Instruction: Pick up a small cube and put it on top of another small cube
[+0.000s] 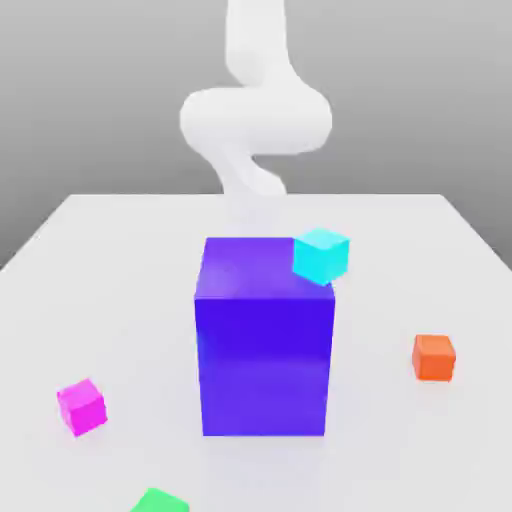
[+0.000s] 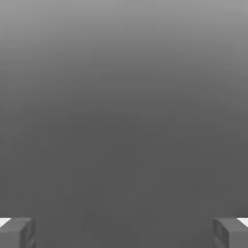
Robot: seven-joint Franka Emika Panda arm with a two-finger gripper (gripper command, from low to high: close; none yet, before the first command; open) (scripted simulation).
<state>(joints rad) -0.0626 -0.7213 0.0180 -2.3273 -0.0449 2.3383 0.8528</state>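
White and smooth, the arm rises at the far side of the table in the exterior view, curving like an S behind the big blue-violet block. From the hand view, the gripper has its two grey fingertips set far apart, wide open with nothing between them, against plain grey. The exterior view gives the objects: the small magenta cube sits on the table near the exterior view's left, well apart from the block. A cyan cube appears at the block's upper corner, an orange cube lies toward the exterior view's right, and a green cube is at the near edge.
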